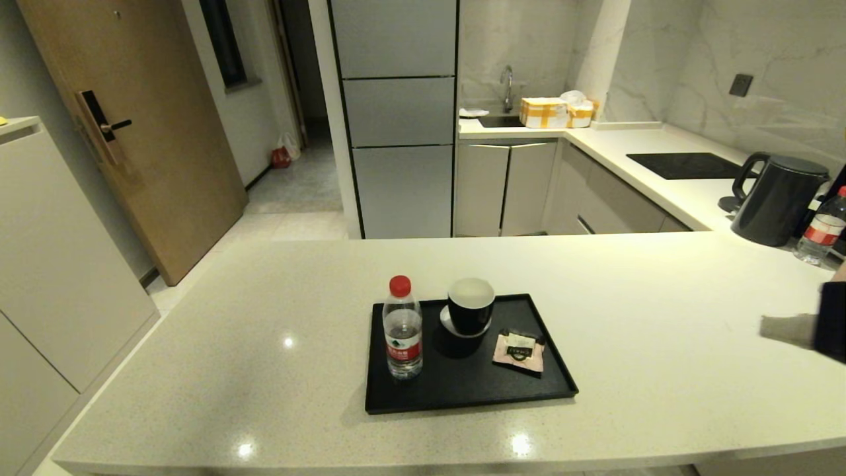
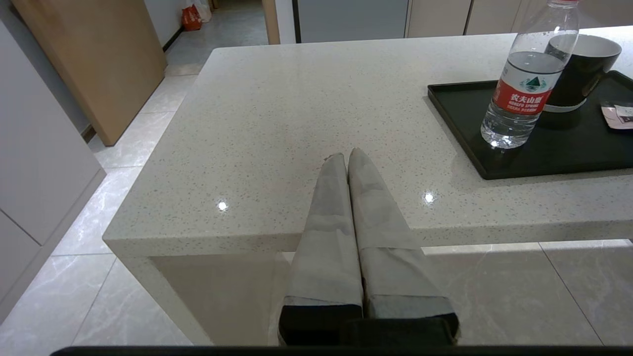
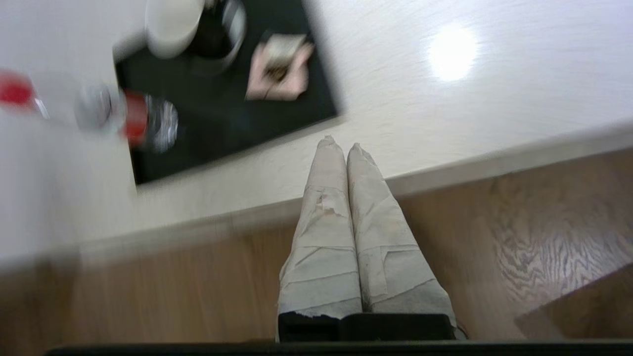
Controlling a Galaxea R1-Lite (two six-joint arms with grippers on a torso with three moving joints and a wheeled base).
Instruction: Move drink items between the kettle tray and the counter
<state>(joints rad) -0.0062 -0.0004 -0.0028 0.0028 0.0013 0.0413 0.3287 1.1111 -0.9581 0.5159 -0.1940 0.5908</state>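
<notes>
Overhead lamps light the room dimly and warmly, leaving small glare spots on the glossy counter (image 1: 264,370) and a large flare in the right wrist view. Soft shadows fall beside the kettle tray (image 1: 462,390) and water bottle (image 1: 403,330). The right wrist view is streaked with motion blur; the head view bends straight lines at its edges.

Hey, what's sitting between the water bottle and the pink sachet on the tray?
The black cup, standing slightly behind the line from water bottle to sachet; head view.

The counter (image 1: 264,370) carries the kettle tray (image 1: 462,390), a black kettle (image 1: 776,198) and a second bottle (image 1: 819,231).
</notes>
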